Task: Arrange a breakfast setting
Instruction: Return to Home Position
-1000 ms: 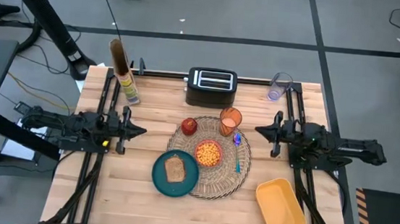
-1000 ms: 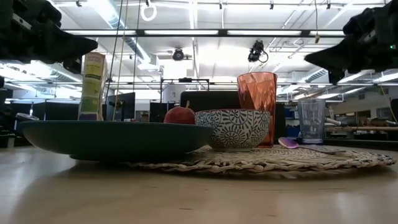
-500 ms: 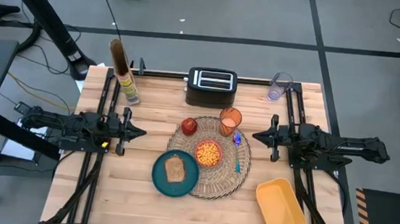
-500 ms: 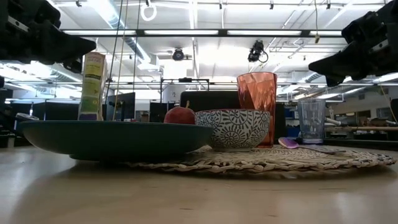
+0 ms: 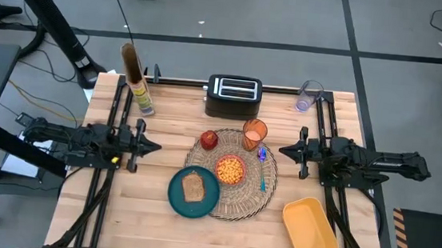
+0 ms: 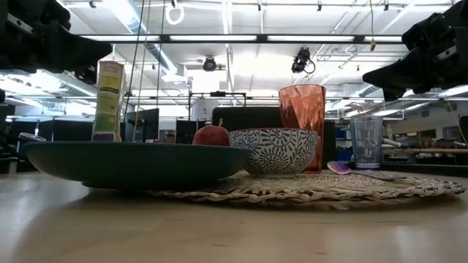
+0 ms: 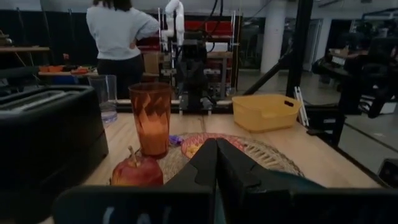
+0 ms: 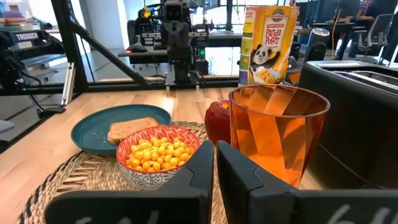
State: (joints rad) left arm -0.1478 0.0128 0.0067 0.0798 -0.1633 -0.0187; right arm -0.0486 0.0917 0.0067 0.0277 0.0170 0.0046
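Breakfast setting from above: we see the woven placemat (image 5: pixel 240 203) at mid-table, carrying the red bowl (image 5: pixel 230 171) of cereal, the red apple (image 5: pixel 208 140), the orange cup (image 5: pixel 255 133) and the blue spoon (image 5: pixel 263 173). The teal plate (image 5: pixel 175 195) overlaps the mat's near-left edge, with the toast slice (image 5: pixel 193 187) on it. The left gripper (image 5: pixel 151 144) and right gripper (image 5: pixel 287 151) hover on either side, well apart from the setting. A toaster (image 5: pixel 234 95) and cereal box (image 5: pixel 136 80) stand at the far edge.

At table height, plate (image 6: pixel 131 162), apple (image 6: pixel 210 135), bowl (image 6: pixel 274 150) and cup (image 6: pixel 302 109) line up across the mat (image 6: pixel 351 188).

From the left wrist, we find that arm's fingers (image 7: pixel 205 168) pressed together on nothing, with apple (image 7: pixel 137 171) and cup (image 7: pixel 151 118) beyond and a person (image 7: pixel 118 31) in the room behind.

From the right wrist, its fingers (image 8: pixel 233 171) are likewise closed and empty, near bowl (image 8: pixel 157 149) and cup (image 8: pixel 278 134).
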